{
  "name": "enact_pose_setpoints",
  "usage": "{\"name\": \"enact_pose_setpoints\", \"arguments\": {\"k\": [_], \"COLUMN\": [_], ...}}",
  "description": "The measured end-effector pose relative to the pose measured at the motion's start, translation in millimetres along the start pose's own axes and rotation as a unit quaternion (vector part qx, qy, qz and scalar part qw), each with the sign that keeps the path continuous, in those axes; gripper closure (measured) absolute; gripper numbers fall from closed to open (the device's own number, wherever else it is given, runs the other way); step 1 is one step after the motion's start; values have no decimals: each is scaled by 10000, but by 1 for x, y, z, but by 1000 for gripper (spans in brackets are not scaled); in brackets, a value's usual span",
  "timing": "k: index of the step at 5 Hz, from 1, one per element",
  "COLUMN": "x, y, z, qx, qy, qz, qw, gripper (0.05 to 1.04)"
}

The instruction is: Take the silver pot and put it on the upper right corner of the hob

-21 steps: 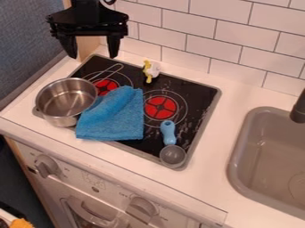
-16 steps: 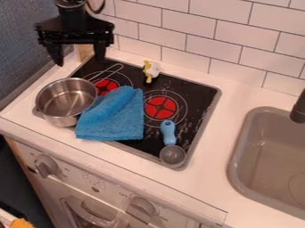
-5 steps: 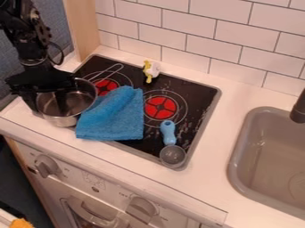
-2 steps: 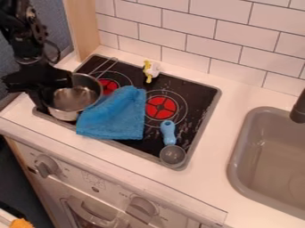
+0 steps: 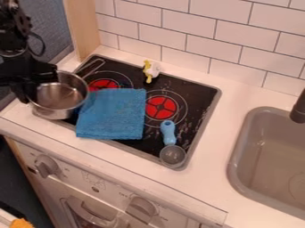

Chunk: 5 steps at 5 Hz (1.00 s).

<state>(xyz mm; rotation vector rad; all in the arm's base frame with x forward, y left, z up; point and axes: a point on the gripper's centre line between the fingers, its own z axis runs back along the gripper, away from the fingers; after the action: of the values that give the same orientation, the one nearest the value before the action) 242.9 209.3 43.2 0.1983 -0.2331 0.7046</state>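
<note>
My black gripper (image 5: 28, 92) is at the left edge of the view, over the left wall side of the silver pot (image 5: 62, 95). It is shut on the pot's left rim, one finger outside the wall. The pot is at the left side of the black hob (image 5: 184, 89), its wire handle angled toward the back right. Its right side is beside the blue cloth (image 5: 113, 113). The arm hides part of the pot's left rim.
A small white and yellow toy (image 5: 151, 71) is at the hob's back edge. A blue-handled scoop (image 5: 173, 155) lies at the front right. The grey sink (image 5: 271, 156) and dark tap (image 5: 299, 109) are on the right. A tiled wall (image 5: 196, 42) runs behind.
The gripper came down from the back left to the pot and took hold of its rim. The pot shifted up and right, then back left, its handle turning. The cloth now lies flatter.
</note>
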Motion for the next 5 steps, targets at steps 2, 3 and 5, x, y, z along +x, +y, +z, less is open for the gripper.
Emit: {"name": "enact_pose_setpoints", "arguments": {"k": [2,3,5], "x": [6,16,23], "y": [0,-13,-75], "z": [19,33,63], "qx": [-113,-439,-852], "qy": [-219,-446,-789], "qz": [93,198,-163], "qw": [9997,9978,9931], "gripper": [1001,1001,1001]}}
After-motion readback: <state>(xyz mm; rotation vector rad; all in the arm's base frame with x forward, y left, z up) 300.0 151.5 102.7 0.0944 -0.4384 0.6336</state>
